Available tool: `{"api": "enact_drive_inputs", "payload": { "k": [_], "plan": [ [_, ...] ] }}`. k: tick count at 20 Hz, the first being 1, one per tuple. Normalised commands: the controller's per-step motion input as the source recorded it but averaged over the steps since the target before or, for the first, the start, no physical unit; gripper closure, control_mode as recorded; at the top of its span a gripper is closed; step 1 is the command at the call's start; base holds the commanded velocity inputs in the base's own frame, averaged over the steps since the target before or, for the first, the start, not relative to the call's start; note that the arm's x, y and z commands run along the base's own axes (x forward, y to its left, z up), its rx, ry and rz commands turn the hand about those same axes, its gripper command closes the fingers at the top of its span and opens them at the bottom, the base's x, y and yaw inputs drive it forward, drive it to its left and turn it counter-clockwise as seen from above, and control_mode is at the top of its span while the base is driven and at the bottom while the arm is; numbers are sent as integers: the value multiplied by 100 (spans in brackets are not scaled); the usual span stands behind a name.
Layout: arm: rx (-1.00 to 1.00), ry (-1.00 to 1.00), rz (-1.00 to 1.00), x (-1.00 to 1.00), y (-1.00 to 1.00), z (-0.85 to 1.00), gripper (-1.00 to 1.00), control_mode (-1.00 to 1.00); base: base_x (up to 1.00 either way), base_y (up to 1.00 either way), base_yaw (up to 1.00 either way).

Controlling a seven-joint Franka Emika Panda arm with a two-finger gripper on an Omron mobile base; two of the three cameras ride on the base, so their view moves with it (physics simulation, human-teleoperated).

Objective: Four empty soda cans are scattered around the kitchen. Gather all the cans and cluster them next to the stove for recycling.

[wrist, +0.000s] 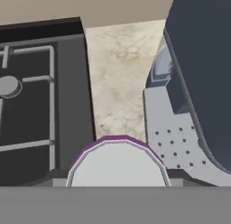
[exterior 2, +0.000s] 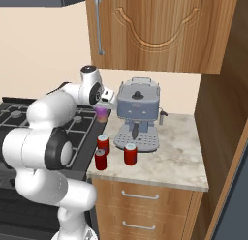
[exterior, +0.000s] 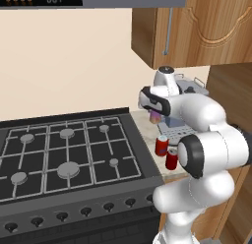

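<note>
purple can: 1, gripped in hand | red cans: 3 on counter

purple can: upright, silvery top, held off the counter just right of the stove | red cans: three upright on the counter beside the stove's right edge — | stove: black, grey burners, front knobs
</note>
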Motion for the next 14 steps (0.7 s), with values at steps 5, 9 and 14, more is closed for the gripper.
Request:
{"api": "enact_drive_inputs", "payload": {
  "k": [5,9,14],
  "plan": [
    [0,1,0,4,24,-15,100,-100,0,0,0],
    [0,0,0,17,4,-20,100,-100,0,0,0],
    [0,0,-3,15,0,-14,100,-100,0,0,0]
  ]
}}
